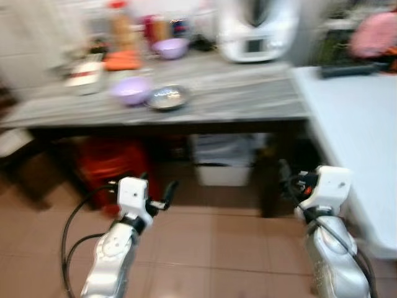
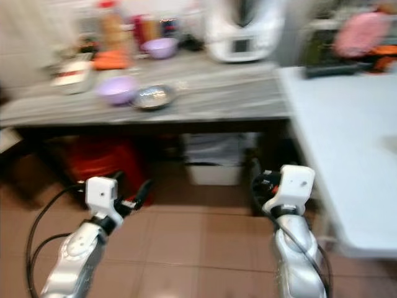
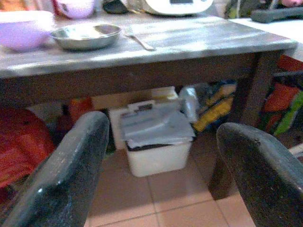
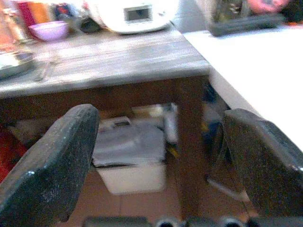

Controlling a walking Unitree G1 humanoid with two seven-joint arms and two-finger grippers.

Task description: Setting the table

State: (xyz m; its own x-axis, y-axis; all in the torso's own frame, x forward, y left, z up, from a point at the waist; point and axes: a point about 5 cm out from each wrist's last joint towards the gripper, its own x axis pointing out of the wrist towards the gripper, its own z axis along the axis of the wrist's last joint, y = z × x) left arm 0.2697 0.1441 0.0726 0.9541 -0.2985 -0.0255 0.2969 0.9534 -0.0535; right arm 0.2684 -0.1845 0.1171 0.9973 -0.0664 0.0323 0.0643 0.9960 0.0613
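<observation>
Silver arms (image 1: 111, 261), blk cables, white wrists.

Bottles (image 1: 121, 25) behind the steel bowl (image 1: 166, 97): blurred, contents unreadable.
Red thing (image 1: 108, 162) beneath tabletop (image 1: 248, 99): blurred, unidentifiable.

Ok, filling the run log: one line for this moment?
approach | left gripper open, empty | right gripper open, empty | steel bowl on grey table
</observation>
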